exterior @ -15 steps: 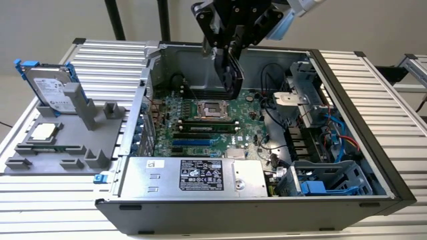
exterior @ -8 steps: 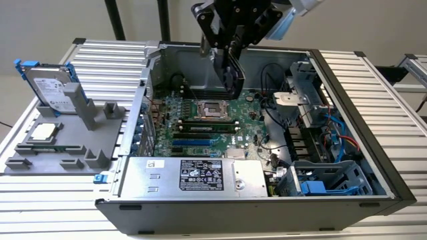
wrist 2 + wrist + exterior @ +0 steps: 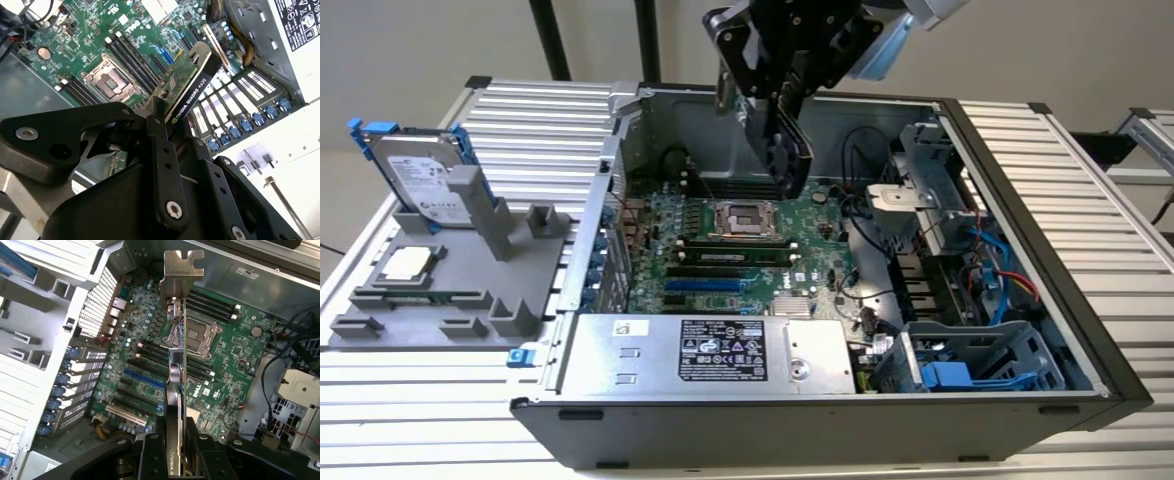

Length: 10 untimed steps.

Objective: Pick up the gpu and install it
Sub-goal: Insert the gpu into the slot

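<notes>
Exterior view: pincer [image 3: 777,100] closed on the gpu [image 3: 791,160]; card hangs beneath it, above the motherboard [image 3: 654,262].

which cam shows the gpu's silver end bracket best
The first wrist view: the gpu is edge-on, its silver bracket facing the camera in full. The second wrist view shows the card's black face and green board; the exterior view shows it dark, held in the gripper, bracket unclear.
</notes>
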Tool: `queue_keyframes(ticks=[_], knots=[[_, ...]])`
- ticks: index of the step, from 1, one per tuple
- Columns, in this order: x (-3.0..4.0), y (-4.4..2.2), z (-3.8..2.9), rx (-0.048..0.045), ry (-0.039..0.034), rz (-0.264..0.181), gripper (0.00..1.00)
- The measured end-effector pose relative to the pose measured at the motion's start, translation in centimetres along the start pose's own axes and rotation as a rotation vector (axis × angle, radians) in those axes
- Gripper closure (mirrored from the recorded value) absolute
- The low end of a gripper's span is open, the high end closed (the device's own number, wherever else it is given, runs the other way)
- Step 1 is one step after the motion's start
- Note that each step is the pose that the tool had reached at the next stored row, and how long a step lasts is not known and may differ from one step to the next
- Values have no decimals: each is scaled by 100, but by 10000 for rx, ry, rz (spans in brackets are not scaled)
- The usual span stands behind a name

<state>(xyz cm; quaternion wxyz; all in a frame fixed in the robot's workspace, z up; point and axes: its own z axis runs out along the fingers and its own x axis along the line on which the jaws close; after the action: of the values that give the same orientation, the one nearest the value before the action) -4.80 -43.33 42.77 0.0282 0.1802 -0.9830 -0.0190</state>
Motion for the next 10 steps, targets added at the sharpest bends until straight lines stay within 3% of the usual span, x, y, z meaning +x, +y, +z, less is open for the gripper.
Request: queue_keyframes(ticks=[10], knots=[[0, 0, 0, 32, 32, -656, 100]])
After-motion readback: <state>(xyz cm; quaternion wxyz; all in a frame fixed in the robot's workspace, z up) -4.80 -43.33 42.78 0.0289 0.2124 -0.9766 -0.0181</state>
